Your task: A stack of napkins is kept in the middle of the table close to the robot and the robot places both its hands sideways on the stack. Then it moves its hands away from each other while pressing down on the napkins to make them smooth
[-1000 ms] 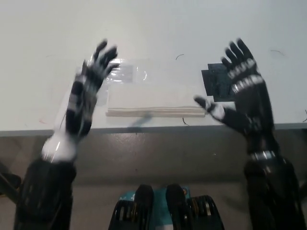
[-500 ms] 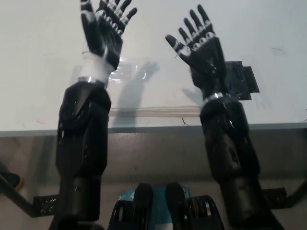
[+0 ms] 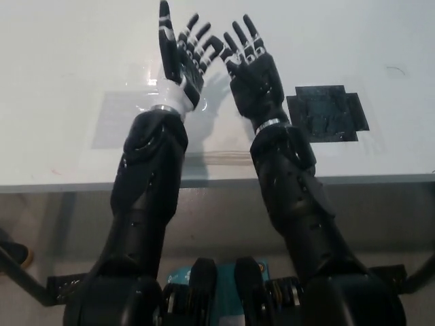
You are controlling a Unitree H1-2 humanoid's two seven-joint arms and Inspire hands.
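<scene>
Both arms extended forward side by side, left hand [image 3: 180,54] and right hand [image 3: 251,68] held close together, fingers spread and pointed away from the body, nothing gripped by either

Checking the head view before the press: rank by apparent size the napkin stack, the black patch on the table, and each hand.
1. Napkin stack, widest, though partly hidden by the arms.
2. Black patch.
3. Left hand and right hand: look about alike; both are raised nearer the camera, so unranked.

We had one view, from the head, looking steeply down past both forearms onto the near table [image 3: 61,61] edge.
</scene>
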